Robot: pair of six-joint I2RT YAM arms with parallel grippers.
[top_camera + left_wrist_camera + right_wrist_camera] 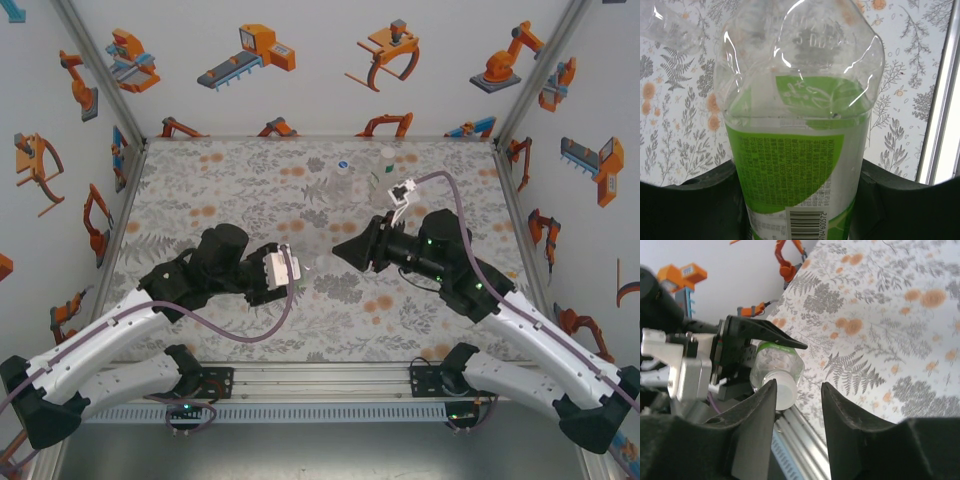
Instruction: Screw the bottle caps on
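A clear bottle [800, 100] with a green label lies sideways in my left gripper [797, 200], whose jaws are shut on its body. In the top view this left gripper [293, 268] sits mid-table, with the bottle's neck pointing right. A white bottle cap [784, 390] sits on that bottle's [775, 365] neck. My right gripper [799, 386] faces the cap end with its jaws open. The cap lies just beyond and partly behind the left fingertip [767, 390], with only table showing in the gap. From above, the right gripper [342, 250] points left at the bottle.
Two more clear bottles [342, 175] [388, 165] stand upright at the back of the flowered table [220, 190], the left one with a blue top, the right one with a white top. White walls close the sides, and an aluminium rail [320, 380] runs along the near edge.
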